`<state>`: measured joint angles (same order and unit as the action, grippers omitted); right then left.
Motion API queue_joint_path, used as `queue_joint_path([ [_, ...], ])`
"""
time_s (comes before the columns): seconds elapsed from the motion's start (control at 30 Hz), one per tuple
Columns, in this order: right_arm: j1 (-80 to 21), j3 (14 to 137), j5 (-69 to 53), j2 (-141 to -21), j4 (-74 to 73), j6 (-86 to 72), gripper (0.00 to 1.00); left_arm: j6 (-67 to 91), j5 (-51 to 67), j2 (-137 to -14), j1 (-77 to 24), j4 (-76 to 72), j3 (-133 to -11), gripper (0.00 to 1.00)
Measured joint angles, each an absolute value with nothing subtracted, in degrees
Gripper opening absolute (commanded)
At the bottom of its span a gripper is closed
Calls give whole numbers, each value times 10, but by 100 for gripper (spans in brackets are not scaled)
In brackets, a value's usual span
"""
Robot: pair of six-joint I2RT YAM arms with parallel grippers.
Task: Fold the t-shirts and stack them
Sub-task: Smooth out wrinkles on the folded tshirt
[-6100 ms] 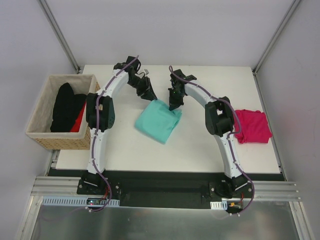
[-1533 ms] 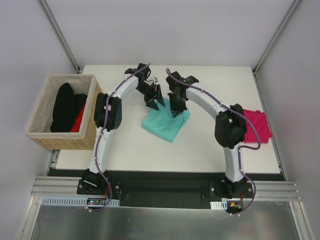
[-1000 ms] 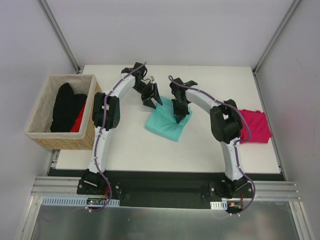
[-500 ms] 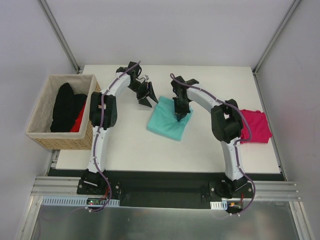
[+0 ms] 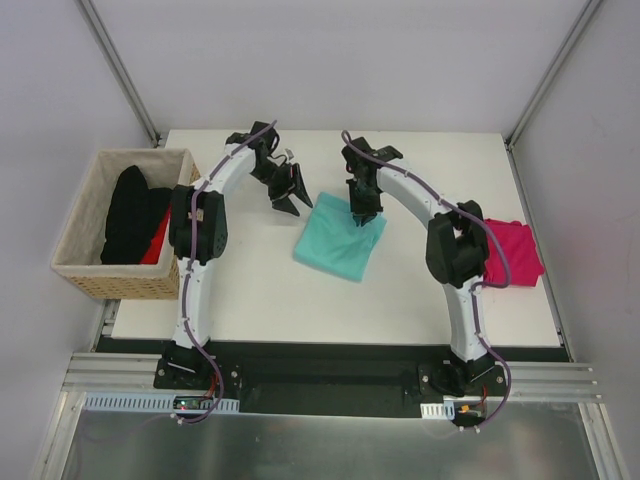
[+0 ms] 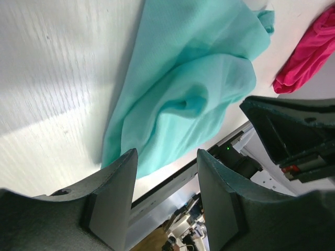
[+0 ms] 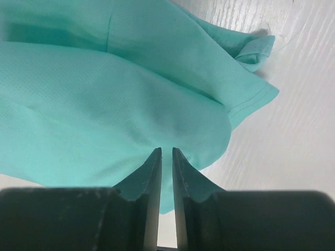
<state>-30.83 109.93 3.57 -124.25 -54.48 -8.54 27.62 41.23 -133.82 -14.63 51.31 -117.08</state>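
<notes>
Teal-mint cloth sits under both grippers. The teal t-shirt [image 5: 338, 245] lies folded into a rough square on the table [image 5: 250, 290], with a loose hem and sleeve bunched just ahead of the right gripper [image 7: 167, 150]. That gripper's jaws stand almost together, only a sliver apart, with their tips raised above the cloth. We judge that they have let go of the shirt and hold nothing. The left gripper [image 6: 166, 157] hangs just beside the shirt's other far corner, with its jaws partly open and nothing between them. We read that as keeping it out of the way. The pink t-shirt [image 5: 510, 250] rests well off to the right gripper's outer side, a likely base for the stack.
</notes>
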Motion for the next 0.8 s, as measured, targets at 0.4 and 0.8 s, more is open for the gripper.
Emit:
queue_joint_path([
  [0.4,-254,1215,22,-1349,-536,-61,17,275,384,-1204,-145,515,-1110,49],
  [0.8,-207,1230,-26,-1385,-521,-57,18,274,368,-1156,-145,531,-1070,49],
])
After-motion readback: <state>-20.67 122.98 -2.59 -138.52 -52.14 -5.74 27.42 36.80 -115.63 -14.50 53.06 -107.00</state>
